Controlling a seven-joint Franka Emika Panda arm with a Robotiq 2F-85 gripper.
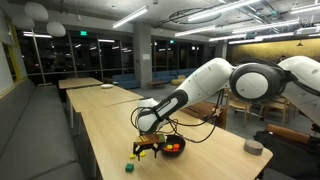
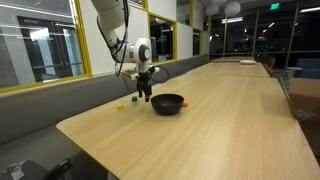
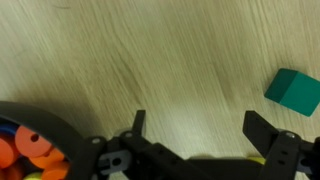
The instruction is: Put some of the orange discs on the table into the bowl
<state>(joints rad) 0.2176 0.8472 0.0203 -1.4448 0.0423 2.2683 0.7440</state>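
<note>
Nearest to the lens in an exterior view, the long light-wood table (image 2: 200,140) fills the scene with its plain smooth top. The white Franka arm (image 1: 215,82) reaches down over it, toward the long edge that the bowl sits closer to.

At the arm's end the Robotiq gripper (image 3: 200,128) hangs low over bare wood just beside the bowl, on the side facing that long edge. Its jaws stand wide apart with nothing between them, and the two black fingertips (image 3: 262,130) show clearly in the wrist view.

The small round black bowl (image 2: 167,103) stands upright on the tabletop, away from the corners. Its rim (image 3: 45,122) curves through the lower corner of the wrist view.

A small grey round object (image 1: 253,146) lies well apart from the bowl, close to a table edge.

A green block (image 3: 293,90) rests on the wood near the gripper, between the bowl and the long edge. A tiny yellow piece (image 2: 134,100) lies near it.

Several orange discs (image 3: 30,150) are already heaped inside the bowl. One more orange disc (image 2: 186,101) lies flat on the table just beside the bowl, on its inner side.
</note>
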